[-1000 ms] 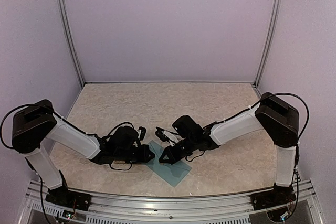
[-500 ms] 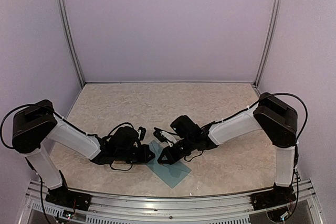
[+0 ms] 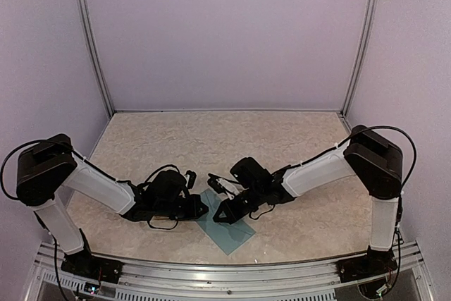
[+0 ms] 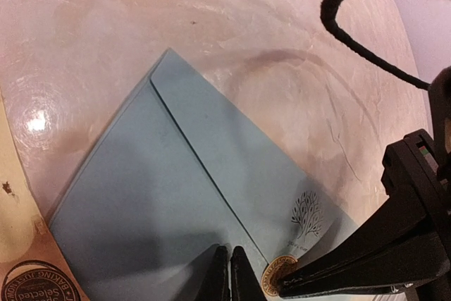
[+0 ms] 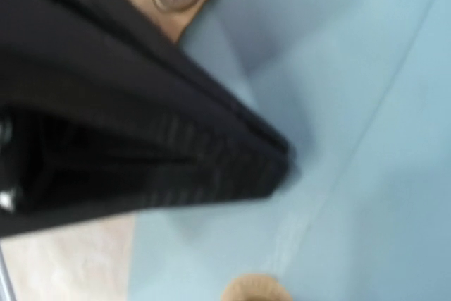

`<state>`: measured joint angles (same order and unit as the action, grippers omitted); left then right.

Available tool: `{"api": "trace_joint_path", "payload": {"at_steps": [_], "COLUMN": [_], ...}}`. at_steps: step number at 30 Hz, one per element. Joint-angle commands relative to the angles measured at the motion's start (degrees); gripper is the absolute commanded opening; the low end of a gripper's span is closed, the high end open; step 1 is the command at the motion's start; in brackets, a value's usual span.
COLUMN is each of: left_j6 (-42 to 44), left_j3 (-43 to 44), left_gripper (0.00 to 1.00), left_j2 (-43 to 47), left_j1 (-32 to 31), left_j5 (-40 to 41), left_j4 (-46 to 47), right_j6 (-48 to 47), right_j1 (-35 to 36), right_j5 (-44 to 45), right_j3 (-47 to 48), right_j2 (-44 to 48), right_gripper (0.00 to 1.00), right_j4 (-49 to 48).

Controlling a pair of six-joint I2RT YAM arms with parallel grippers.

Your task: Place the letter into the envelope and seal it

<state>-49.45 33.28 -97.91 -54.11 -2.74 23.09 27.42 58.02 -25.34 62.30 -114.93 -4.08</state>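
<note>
On envelope (image 3: 238, 234), right tool (image 3: 217, 216) as before

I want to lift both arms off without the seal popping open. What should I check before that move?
1. Flap folded down on the envelope: ok.
2. Sticker sitting at the flap's tip: ok.
3. Right gripper tip on the sticker: ok, it looks to touch.
4. Left gripper shut, tips down on the envelope: ok.
5. Letter inside: cannot tell, nothing of it shows.
6. Sticker sheet free of the envelope: cannot tell, their edges meet at the frame's corner.
</note>
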Motion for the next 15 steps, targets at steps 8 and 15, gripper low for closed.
{"api": "trace_joint_path", "payload": {"at_steps": [8, 15], "left_j6": [1.6, 3.0], "left_j3": [-1.3, -1.4], "left_gripper": [0.03, 0.03], "left_j2": [-2.6, -1.0], "left_j1": [-0.5, -0.6], "left_j5": [0.9, 0.4], "left_j4": [-9.1, -8.2], "right_j6": [2.3, 6.0], "right_j1": [0.7, -1.4], "right_j5": [-1.0, -0.6], "right_j3": [-5.3, -4.4], "right_j2": [5.0, 7.1], "right_gripper": [0.0, 0.0], "right_j4": [2.6, 0.2]}}
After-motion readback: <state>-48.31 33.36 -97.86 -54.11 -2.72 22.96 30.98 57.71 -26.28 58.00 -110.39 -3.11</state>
